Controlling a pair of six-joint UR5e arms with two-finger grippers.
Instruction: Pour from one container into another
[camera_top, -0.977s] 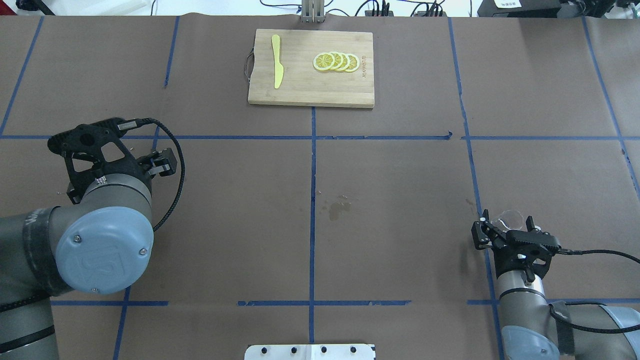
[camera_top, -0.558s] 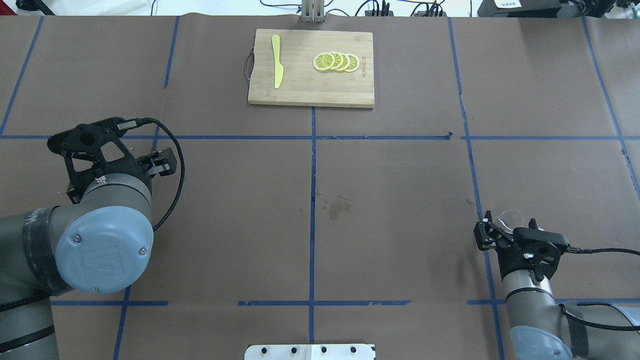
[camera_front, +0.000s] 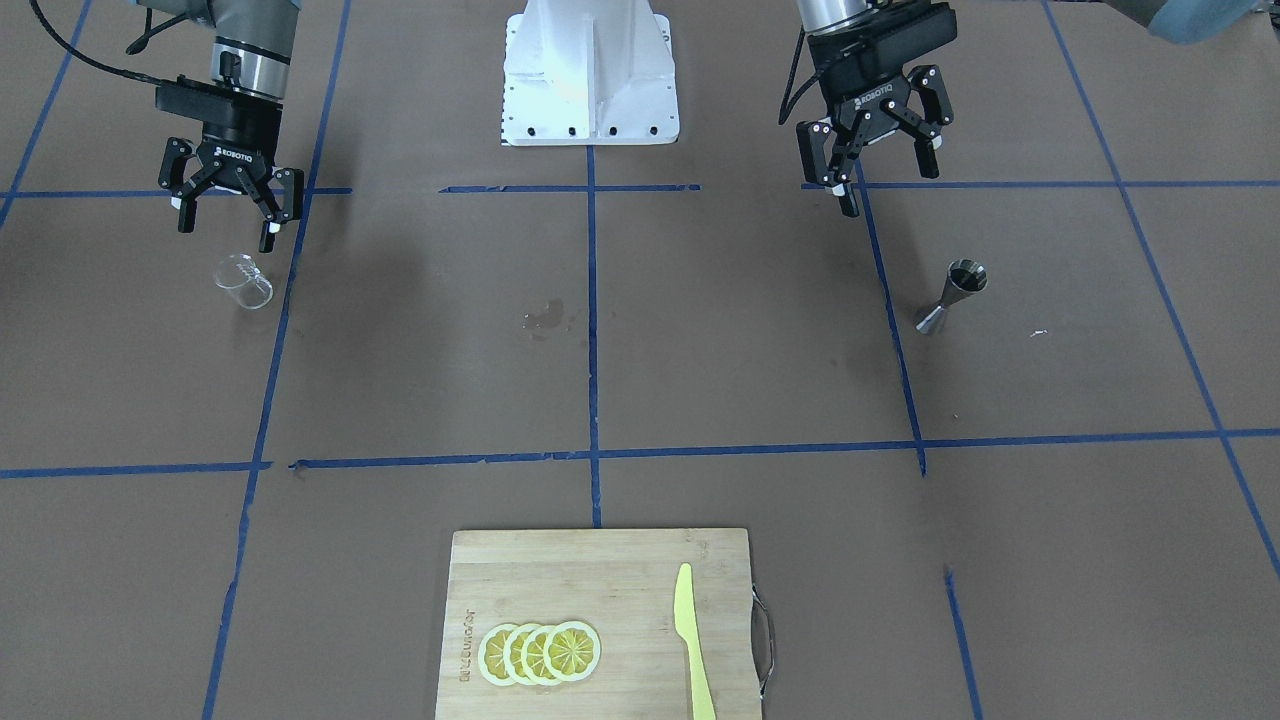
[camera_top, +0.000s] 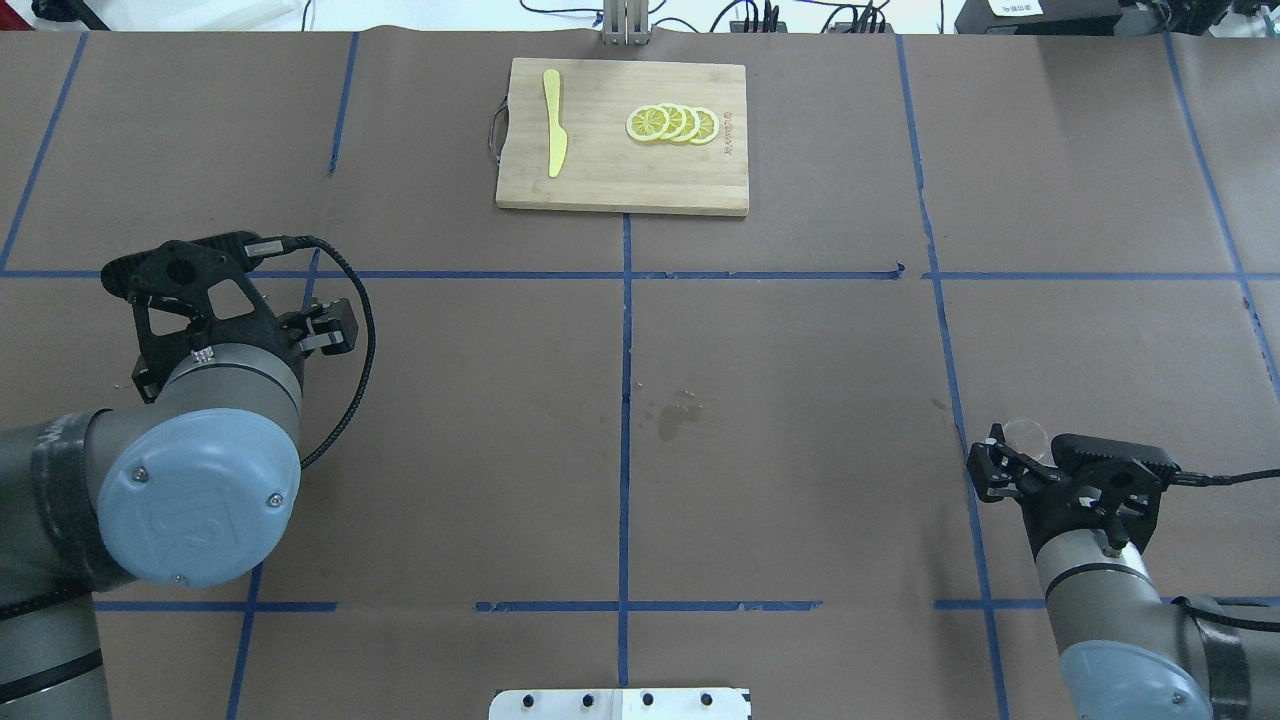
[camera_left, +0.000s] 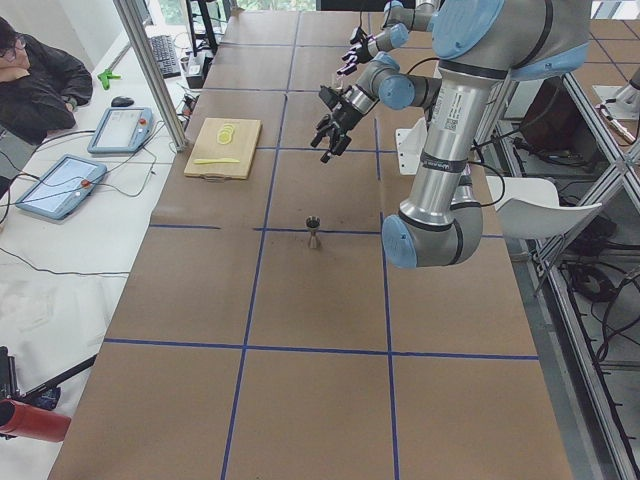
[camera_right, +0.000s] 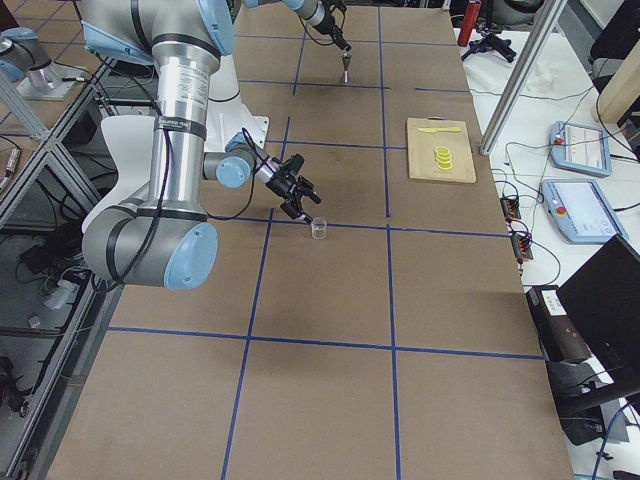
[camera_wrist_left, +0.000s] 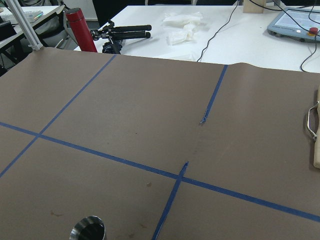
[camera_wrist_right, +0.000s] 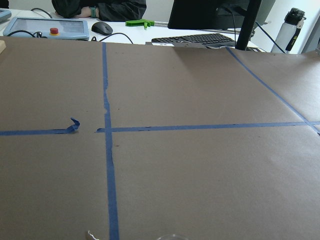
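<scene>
- The small clear measuring cup (camera_front: 243, 281) is standing upright on the brown paper of the table (camera_front: 420, 380), on my right side, close to a blue tape line (camera_front: 268, 380); I cannot tell whether anything is sitting inside it
- The steel jigger (camera_front: 951, 296) is standing upright on my left side, just beside another blue tape line, well apart from the cup
- I am holding my right pincer (camera_front: 226, 228) spread wide and gripping nothing; it is hanging just behind the cup, on my base's side, with the fingertips slanting forward and down and not touching the glass
- My right wrist camera is catching only a sliver of the cup's rim at its bottom edge
- I am holding my left pincer (camera_front: 888, 180) spread open and empty too; it is hovering above the table, nearer my base than the jigger and apart from it
- My left wrist camera is showing the jigger's open mouth at its lower edge
- A small damp stain (camera_front: 545, 318) is showing on the paper near the centre line, between the two vessels
- A wooden cutting board (camera_front: 620, 590) is lying at the far side of the table, carrying a row of overlapping lemon slices (camera_front: 540, 652) and a yellow knife (camera_front: 693, 645)
- A person in dark clothing (camera_left: 35, 85) is sitting past the far edge, beside two tablets
</scene>
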